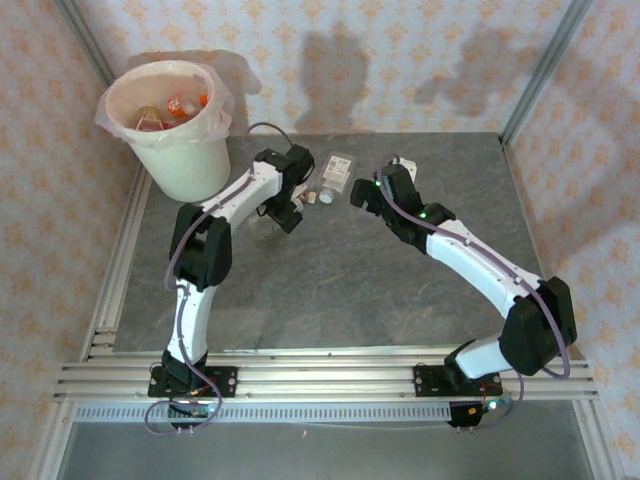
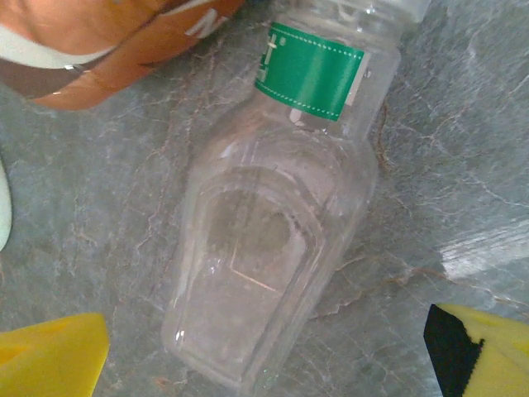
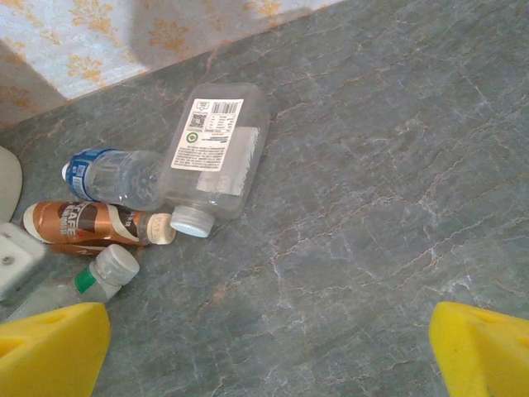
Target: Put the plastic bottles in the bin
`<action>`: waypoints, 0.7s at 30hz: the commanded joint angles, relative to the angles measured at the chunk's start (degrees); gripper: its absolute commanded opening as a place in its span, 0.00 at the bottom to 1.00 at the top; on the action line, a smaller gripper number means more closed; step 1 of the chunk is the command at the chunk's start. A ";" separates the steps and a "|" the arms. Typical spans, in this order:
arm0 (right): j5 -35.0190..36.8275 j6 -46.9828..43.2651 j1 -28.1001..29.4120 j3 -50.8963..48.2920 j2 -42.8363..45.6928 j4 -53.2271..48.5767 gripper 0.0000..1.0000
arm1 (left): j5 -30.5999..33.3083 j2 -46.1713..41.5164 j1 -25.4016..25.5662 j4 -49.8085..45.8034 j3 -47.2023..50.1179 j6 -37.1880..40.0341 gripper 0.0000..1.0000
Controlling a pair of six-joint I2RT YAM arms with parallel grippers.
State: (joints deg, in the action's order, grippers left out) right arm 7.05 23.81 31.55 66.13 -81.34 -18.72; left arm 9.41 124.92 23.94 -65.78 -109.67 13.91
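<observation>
Four bottles on the table (image 1: pixel 350 290): pick-up step in hand, both my claws spread wide and empty.

The bin (image 1: pixel 185 165) stands at the far-left corner with several bottles inside. The four loose ones lie clustered between my claws: white-label bottle (image 3: pixel 216 153), blue-label bottle (image 3: pixel 111 175), brown-label bottle (image 3: pixel 87 225), green-band bottle (image 2: pixel 273 248). My left claw (image 2: pixel 264 356) hovers over the green-band bottle, fingers either side of its base, apart from it. My right claw (image 3: pixel 264 347) hangs over bare table beside the cluster. Next move, by my judgement: lower the left claw, close across the body, lift, swing left to the bin.
</observation>
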 commanded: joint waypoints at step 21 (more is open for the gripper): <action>3.02 -0.27 0.12 0.41 1.41 -1.50 1.00 | -8.89 0.55 -4.56 7.29 5.59 4.01 0.60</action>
State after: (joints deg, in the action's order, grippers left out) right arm 8.21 23.81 31.55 66.11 -81.25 -19.33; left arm 1.69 128.77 19.03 -60.71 -106.30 17.87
